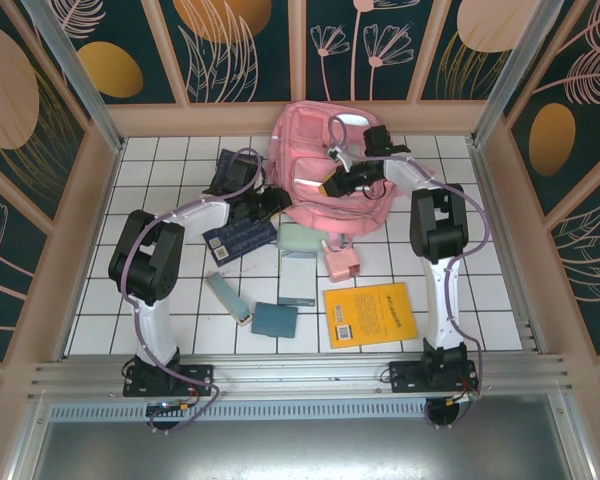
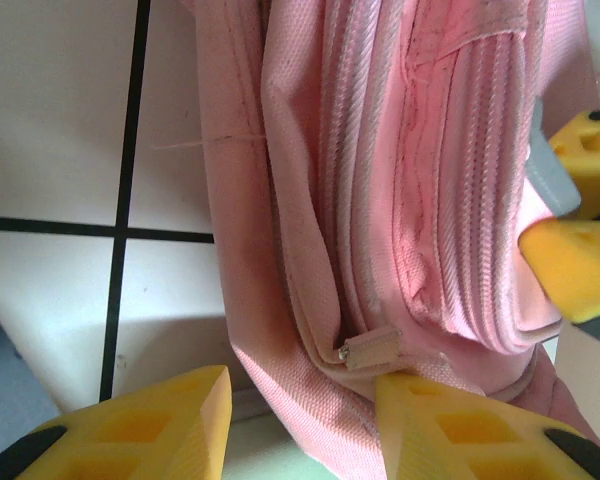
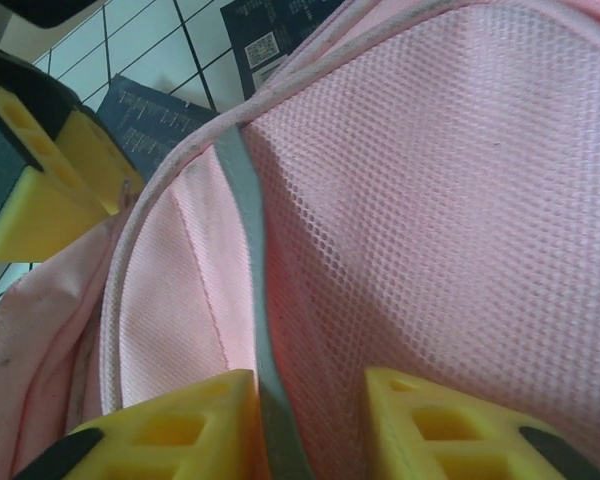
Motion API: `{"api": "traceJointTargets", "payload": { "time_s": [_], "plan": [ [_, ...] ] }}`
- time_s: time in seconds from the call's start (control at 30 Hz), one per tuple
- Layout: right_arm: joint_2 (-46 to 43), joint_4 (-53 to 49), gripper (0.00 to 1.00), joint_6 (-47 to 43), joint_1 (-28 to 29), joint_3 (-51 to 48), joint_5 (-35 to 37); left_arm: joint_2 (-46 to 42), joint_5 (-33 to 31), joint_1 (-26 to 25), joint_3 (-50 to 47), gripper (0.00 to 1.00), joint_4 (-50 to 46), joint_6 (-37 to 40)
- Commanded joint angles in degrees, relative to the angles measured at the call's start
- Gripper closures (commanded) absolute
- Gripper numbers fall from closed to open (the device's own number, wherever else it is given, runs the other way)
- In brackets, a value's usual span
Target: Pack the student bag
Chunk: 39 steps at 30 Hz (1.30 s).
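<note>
Right wrist shows student bag (image 3: 430, 200) between right jaws.

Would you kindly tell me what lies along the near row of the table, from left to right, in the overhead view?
slim grey-green box → small dark teal notebook → orange book

Top view: I get bright, even overhead light and faint, soft shadows on the table (image 1: 490, 300). Wrist views: student bag (image 3: 430, 200) weave reads sharp; the nearest frame edges go soft.
</note>
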Motion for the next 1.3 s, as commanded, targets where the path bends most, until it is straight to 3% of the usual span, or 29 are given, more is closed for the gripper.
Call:
{"api": "traceJointTargets", "payload": {
  "time_s": [0.0,0.1,0.27,0.43,0.53,0.67,0.8,0.9,1.03,1.27],
  "plan": [
    [-1.7,-3.5,0.78,-2.2,2.8,-1.0,-1.7,2.7,0.4,0.4,4.4,0.57,0.2,1.6],
    [-1.8,-3.2,1.0,-2.3,3.0,-1.2,-1.9,4.0,0.3,0.6,6.7,0.57,-0.6,2.1],
    [-5.2,5.2,1.0,2.9,2.8,-4.9,0.5,3.4,0.5,1.4,8.0,0.57,-1.4,2.7],
    [-14.8,26.4,1.0,19.6,0.9,-12.0,4.7,-2.8,-0.8,2.6,8.4,0.55,-3.6,4.8],
    [-18.7,31.5,1.0,28.6,-0.2,-10.3,9.2,-7.5,-2.9,3.0,9.1,0.54,-6.0,7.0],
    [-21.5,30.3,1.0,36.9,-0.7,-4.1,19.7,-13.6,-6.3,3.3,9.0,0.52,-8.2,9.3],
    [-21.0,22.2,1.0,45.8,-2.3,6.7,28.0,-19.4,-10.5,3.7,9.9,0.5,-11.0,11.9],
    [-21.7,17.3,1.0,46.7,-2.2,11.8,35.6,-21.3,-10.8,3.9,10.3,0.5,-11.8,12.5],
    [-25.9,18.2,1.0,46.9,-1.6,11.5,44.6,-21.6,-8.8,3.9,10.1,0.5,-12.3,12.1],
    [-23.8,8.7,1.0,45.7,-1.7,22.0,46.5,-22.9,-9.1,3.8,7.7,0.5,-12.3,12.9]
  ]
}}
